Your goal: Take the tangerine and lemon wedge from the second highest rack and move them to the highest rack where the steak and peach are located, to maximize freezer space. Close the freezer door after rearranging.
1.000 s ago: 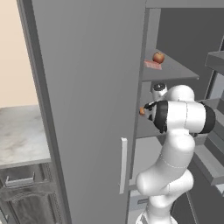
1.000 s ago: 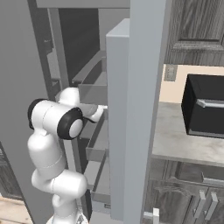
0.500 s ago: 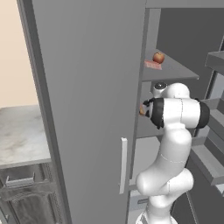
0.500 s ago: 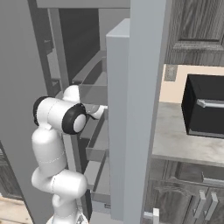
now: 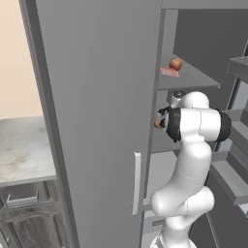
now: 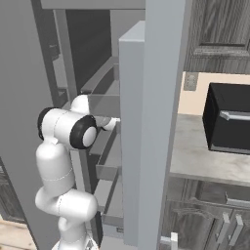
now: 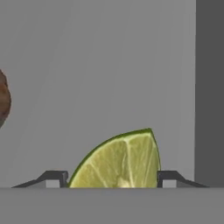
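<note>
Lemon wedge [image 7: 120, 162] between the jaws, on the second rack.
Tips sit just beside its two ends, along its long axis; whether they clamp it, I cannot tell. Peach [image 5: 176, 63] lies above.

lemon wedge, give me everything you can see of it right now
In the hand view the lemon wedge is a yellow-green citrus slice with a thin darker green rind along its curved edge and pale segment lines fanning from its core. It stands with the cut face toward the camera and the point tipped up to the right. It sits between the two dark fingertips of the gripper, which flank it closely on both sides; actual contact is unclear. Its lower part is cut off from view. Behind it is the plain grey rack.
</note>
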You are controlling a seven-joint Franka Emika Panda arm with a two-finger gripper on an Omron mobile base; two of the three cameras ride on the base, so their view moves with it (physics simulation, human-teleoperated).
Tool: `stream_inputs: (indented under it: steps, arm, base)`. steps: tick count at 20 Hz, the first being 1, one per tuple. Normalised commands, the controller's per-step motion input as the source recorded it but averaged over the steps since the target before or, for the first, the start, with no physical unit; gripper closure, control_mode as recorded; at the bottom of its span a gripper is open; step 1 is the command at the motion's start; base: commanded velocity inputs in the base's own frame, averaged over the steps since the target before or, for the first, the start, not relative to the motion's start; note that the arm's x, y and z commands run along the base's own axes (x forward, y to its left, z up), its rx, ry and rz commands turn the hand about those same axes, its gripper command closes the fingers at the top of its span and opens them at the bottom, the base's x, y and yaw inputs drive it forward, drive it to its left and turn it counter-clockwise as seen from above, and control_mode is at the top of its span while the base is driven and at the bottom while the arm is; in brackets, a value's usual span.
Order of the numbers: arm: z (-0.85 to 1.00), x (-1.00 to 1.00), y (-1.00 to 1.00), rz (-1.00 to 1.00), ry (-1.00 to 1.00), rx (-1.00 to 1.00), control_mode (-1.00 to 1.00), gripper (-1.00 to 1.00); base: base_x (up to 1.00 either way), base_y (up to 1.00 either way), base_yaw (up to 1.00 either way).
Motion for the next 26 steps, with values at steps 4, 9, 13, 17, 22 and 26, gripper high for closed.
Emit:
stream_inputs:
  steps: [4,9,13,17,22,26]
  arm:
    - [-0.25,-0.09,0.18,0.0,0.0,0.0,-1.0,1.0]
    - [-0.15,-0.19,0.29,0.0,0.0,0.0,-1.0,1.0]
    - [0.0,-0.31,0.17,0.05,0.0,0.05,-1.0,1.0]
    - [0.0,-0.5,0.06,0.1,0.0,0.1,-1.0,1.0]
    - [0.0,-0.46,0.16,0.13,0.0,0.04,-1.0,1.0]
    - [0.09,-0.08,0.21,0.17,0.0,0.0,-1.0,1.0]
  base:
    - [0.0,0.0,0.0]
    - [0.0,0.0,0.0]
    - [0.0,0.0,0.0]
    - [0.0,0.0,0.0]
    - [0.0,0.0,0.0]
    - [0.0,0.0,0.0]
